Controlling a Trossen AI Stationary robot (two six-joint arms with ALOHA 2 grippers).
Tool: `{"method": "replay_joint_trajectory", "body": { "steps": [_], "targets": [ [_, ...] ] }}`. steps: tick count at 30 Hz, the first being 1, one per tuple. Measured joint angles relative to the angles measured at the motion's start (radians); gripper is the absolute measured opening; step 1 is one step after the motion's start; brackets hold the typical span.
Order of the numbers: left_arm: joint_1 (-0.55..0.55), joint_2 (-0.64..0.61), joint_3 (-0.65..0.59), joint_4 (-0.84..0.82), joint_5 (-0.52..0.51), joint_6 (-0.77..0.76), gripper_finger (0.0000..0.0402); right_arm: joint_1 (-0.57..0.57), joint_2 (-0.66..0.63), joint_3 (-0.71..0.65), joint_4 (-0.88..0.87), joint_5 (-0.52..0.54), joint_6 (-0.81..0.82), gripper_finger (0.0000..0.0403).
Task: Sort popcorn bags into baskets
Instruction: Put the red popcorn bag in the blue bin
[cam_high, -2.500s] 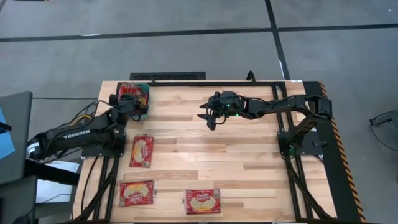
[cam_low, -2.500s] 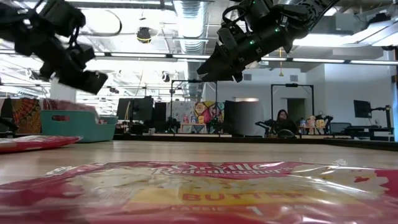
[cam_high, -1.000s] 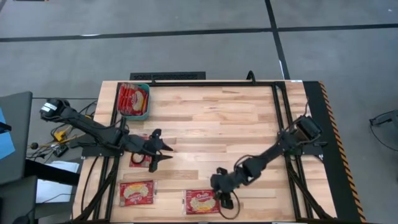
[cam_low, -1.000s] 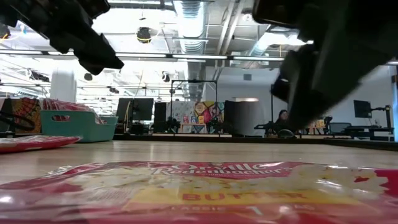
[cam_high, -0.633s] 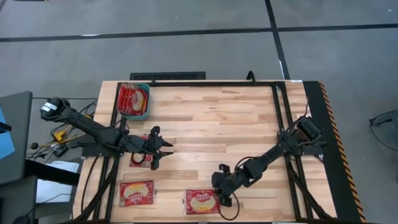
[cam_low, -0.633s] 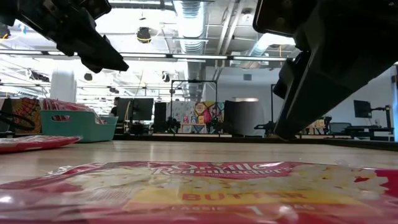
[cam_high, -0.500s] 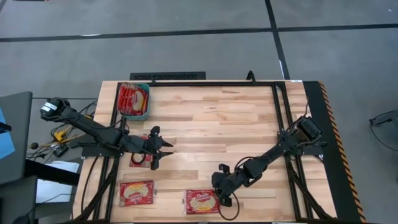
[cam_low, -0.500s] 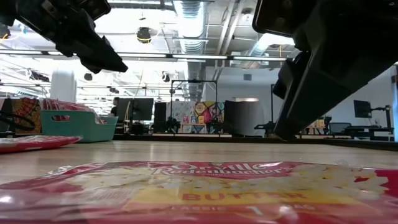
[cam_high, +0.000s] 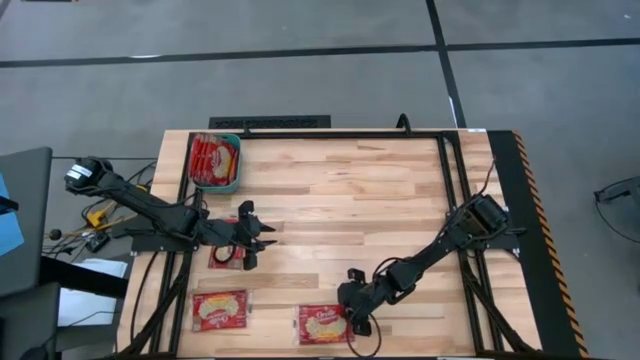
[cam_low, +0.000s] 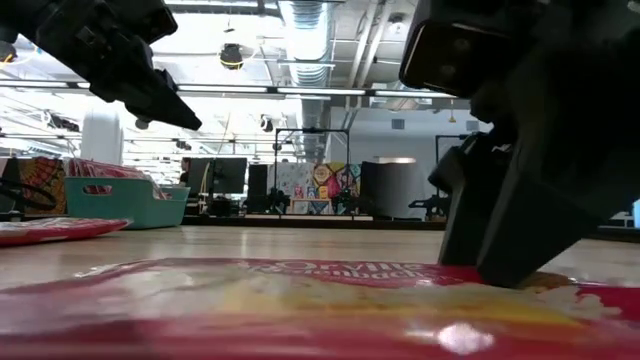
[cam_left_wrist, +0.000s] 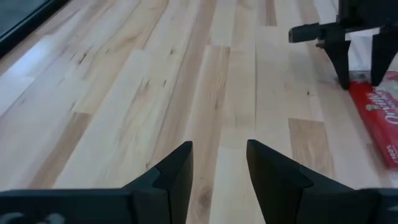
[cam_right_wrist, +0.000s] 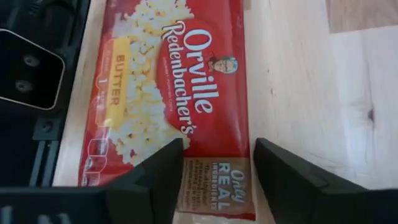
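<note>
Three red popcorn bags lie flat on the table outside the basket: one at the near edge (cam_high: 320, 326) (cam_right_wrist: 168, 93) (cam_low: 300, 300), one at the near left (cam_high: 220, 310), and one under my left arm (cam_high: 226, 248). The teal basket (cam_high: 215, 162) (cam_low: 125, 201) at the far left holds more red bags. My right gripper (cam_high: 352, 314) (cam_right_wrist: 214, 171) is open at the near bag's right end. My left gripper (cam_high: 256, 240) (cam_left_wrist: 219, 163) is open and hovers just right of the middle-left bag, touching nothing. My right gripper comes down slanting from the table's right onto the near bag's right end (cam_right_wrist: 205, 186). One finger (cam_right_wrist: 155, 180) stands over the bag's end and the other (cam_right_wrist: 292, 180) over the wood past its far long edge. In the low view a finger (cam_low: 510, 240) meets the bag, which lies on the table.
A black frame (cam_high: 340, 131) runs along the table's far edge and rails (cam_high: 470, 290) along the right side. Bare wood (cam_high: 350, 210) fills the table's middle. Beyond the table the low view shows a room with desks and screens.
My right gripper has come down and slightly toward the table's right, onto the near bag's right end; in the low view that bag's surface has shifted and its lettering has moved. My left gripper has moved from over the basket to just right of the middle-left bag.
</note>
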Motion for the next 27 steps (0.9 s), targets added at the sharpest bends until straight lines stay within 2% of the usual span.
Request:
{"method": "replay_joint_trajectory", "body": {
  "steps": [2, 6, 7, 11, 17, 22, 27],
  "targets": [
    [0.000, 0.000, 0.000, 0.001, -0.001, -0.001, 0.0142, -0.002, 0.006, 0.000, -0.016, 0.000, -0.008, 0.0160],
    [0.000, 0.000, 0.000, 0.006, -0.018, -0.002, 0.0142, -0.016, -0.023, -0.003, -0.039, -0.004, -0.054, 0.0034],
    [0.000, 0.000, 0.000, 0.006, -0.028, -0.002, 0.0142, -0.021, -0.032, -0.003, -0.046, 0.002, -0.061, 0.0021],
    [0.000, 0.000, 0.000, 0.006, -0.050, -0.002, 0.0142, -0.022, -0.084, -0.009, -0.118, 0.153, -0.101, 0.0020],
    [0.001, 0.000, 0.000, 0.010, -0.084, -0.005, 0.0142, 0.007, -0.189, -0.009, -0.226, 0.467, -0.275, 0.0007],
    [0.010, 0.008, 0.000, 0.044, -0.067, -0.027, 0.0151, 0.009, -0.257, -0.008, -0.221, 0.582, -0.487, 0.0004],
    [0.010, 0.086, 0.000, 0.167, 0.010, 0.032, 0.0167, -0.003, -0.293, -0.007, -0.219, 0.768, -0.606, 0.0005]
  ]
}}
